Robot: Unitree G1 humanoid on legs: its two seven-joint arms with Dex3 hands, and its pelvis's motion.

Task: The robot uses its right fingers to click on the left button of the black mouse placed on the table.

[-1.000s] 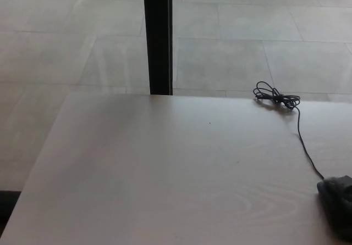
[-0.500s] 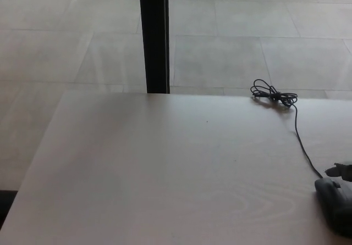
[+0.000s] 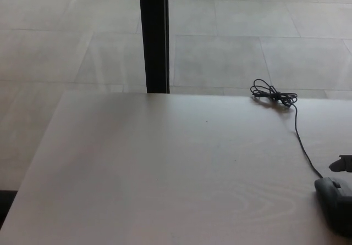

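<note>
The black mouse point(image 3: 335, 205) lies on the pale wooden table point(image 3: 165, 168) at the bottom right corner, partly cut off by the picture's edge. Its thin black cable point(image 3: 301, 143) runs back to a tangled coil point(image 3: 273, 96) near the table's far edge. Only a small black part of my right hand point(image 3: 342, 163) shows at the right edge, just beyond the mouse's front end and apart from it. The rest of that hand is out of the picture. My left hand does not show.
A black vertical post point(image 3: 154, 36) stands behind the table's far edge, left of centre. Pale floor tiles point(image 3: 247, 47) lie beyond the table. The table's left edge runs diagonally towards the bottom left.
The whole view shifted slightly at first. The black tip of my right hand, which lay over the mouse's front a second ago, has moved up and away from it.
</note>
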